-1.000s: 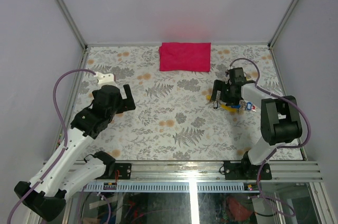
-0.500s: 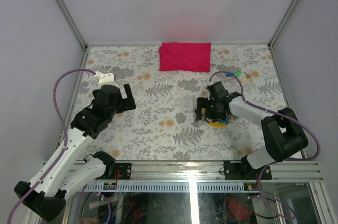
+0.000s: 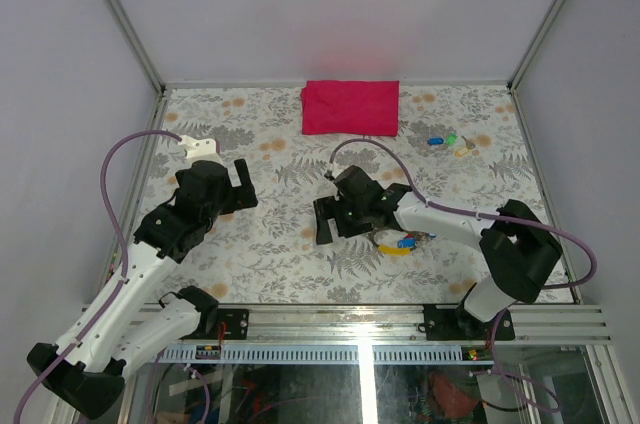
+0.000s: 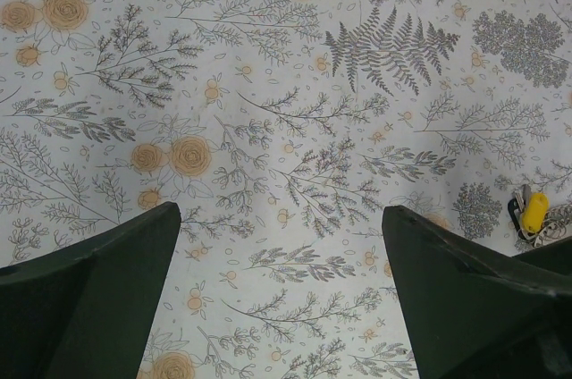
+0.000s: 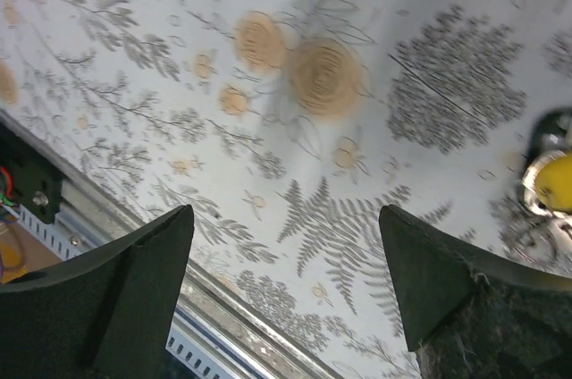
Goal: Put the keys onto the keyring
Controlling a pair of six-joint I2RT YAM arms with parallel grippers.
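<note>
The right gripper, jaws spread wide and empty, hovers over the middle of the floral-patterned table. Small silvery keys with yellow and blue plastic heads lie just beside its wrist, toward the near edge. More bright-tagged keys rest near the far right corner. The left gripper is also agape and empty.

Top view high, rear, looking down; right wrist view close above table, left higher, both sharing yellow key.
</note>
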